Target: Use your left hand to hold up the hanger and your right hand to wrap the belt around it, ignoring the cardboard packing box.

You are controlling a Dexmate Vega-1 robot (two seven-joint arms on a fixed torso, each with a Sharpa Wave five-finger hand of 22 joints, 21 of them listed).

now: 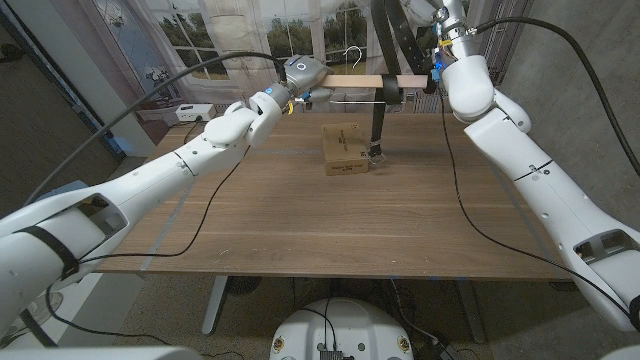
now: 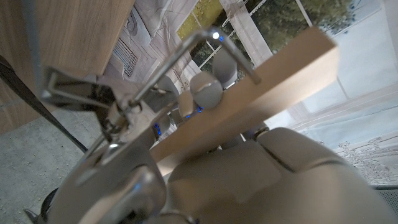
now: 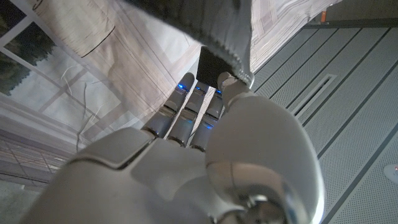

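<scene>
The left hand (image 1: 300,75) grips the wooden hanger (image 1: 362,84) by one end, fingers closed around the bar, holding it level above the table's (image 1: 300,220) far edge. The black belt (image 1: 383,60) drapes over the bar, one end dangling by the cardboard box (image 1: 345,149), the other rising to the right hand (image 3: 199,155), whose fingers are part open at the strap up high.
</scene>
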